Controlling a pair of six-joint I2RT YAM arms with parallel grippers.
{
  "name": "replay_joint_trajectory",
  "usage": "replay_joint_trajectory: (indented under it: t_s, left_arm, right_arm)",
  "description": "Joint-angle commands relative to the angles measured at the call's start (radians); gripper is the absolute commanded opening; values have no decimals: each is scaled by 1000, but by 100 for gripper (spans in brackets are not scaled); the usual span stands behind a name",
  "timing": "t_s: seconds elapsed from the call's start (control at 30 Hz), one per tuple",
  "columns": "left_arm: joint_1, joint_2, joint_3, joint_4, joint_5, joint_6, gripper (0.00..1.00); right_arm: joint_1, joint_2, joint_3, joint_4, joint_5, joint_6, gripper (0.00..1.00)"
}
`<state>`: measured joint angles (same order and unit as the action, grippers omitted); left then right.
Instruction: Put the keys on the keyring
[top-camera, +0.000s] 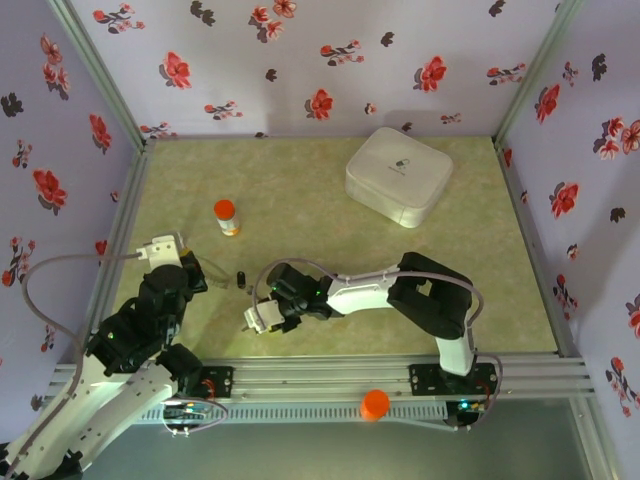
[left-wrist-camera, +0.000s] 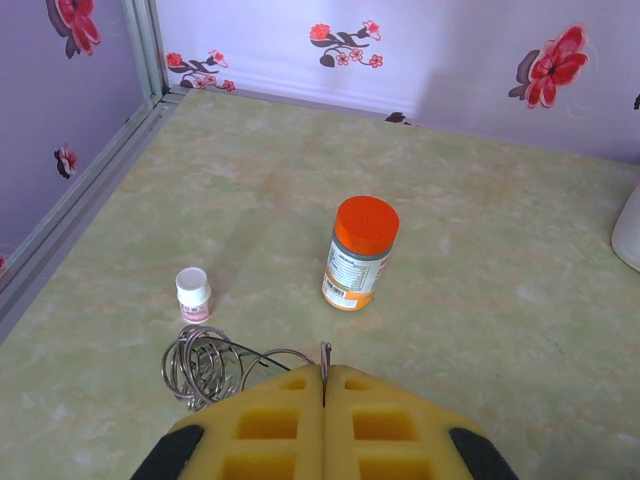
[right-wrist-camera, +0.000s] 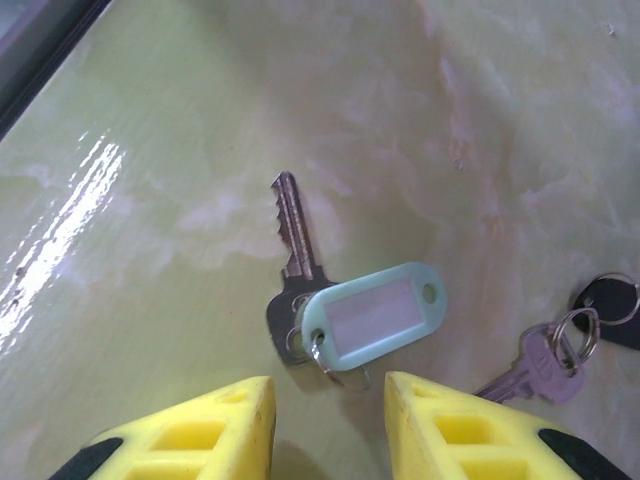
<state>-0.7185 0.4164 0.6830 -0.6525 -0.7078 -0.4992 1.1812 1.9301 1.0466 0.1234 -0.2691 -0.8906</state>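
Notably, right wrist resolves green-tagged key (right-wrist-camera: 293, 235); left wrist, left gripper (left-wrist-camera: 325, 375) pinching keyring (left-wrist-camera: 205, 362).

Left arm (top-camera: 130, 338) and right arm (top-camera: 362, 292): black joints, white links, grey cables (top-camera: 27, 285). Left tool (left-wrist-camera: 324, 388) and right tool (right-wrist-camera: 328, 398) wear yellow square-recessed pads (right-wrist-camera: 215, 432).

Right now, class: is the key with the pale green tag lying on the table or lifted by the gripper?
Lying flat on the table: the key and its tag rest ahead of the right gripper's open fingers, untouched.
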Motion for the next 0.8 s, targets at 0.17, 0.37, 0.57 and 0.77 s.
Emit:
replay_joint_trajectory:
  t_s: [0.17,0.37,0.57,0.77]
  left_arm:
    - [7,-19,-1,18,-41,-19,0]
    - [7,-23,5,16,-40,-13,0]
    - [7,-24,4,16,-38,-21,0]
    - [7,-25,4,14,-29,-28,0]
  right_arm:
    - [5,36,57,-1,-47,-19,30]
    - [5,41,67,-33,-53,-34,28]
    - [6,40,70,-69,-70,-56,32]
    - [5,56,101,-98,-58,-82,25]
